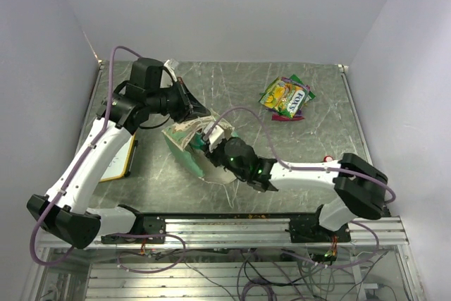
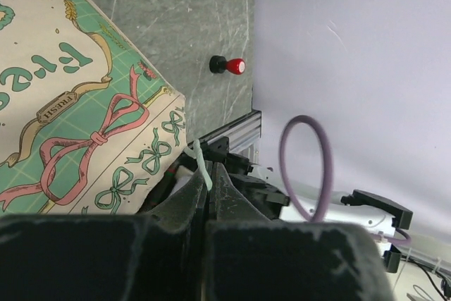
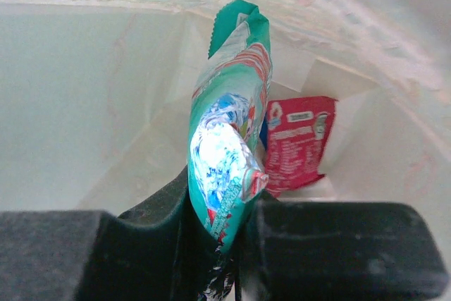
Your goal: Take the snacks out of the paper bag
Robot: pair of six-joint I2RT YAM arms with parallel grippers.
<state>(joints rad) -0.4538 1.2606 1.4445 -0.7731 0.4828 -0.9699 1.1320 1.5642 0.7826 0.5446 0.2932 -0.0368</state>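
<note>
Gripping a teal packet [image 3: 227, 139], right tool [image 3: 229, 236] sits hemmed by paper bag [image 3: 84, 103] walls; left tool [image 2: 206, 199] pinches handle [image 2: 203, 165].

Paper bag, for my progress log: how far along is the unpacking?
Done: snacks piled on the table. In hand: right fingers clamp a teal packet inside the paper bag; left fingers pinch its handle. Left: lift that out, then the red packet.

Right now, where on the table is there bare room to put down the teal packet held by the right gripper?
The teal packet could go on bare table between the snack pile and the right arm, left of the red button, or along the far edge between the left gripper and the pile. Crowded: around the paper bag and whiteboard.
</note>
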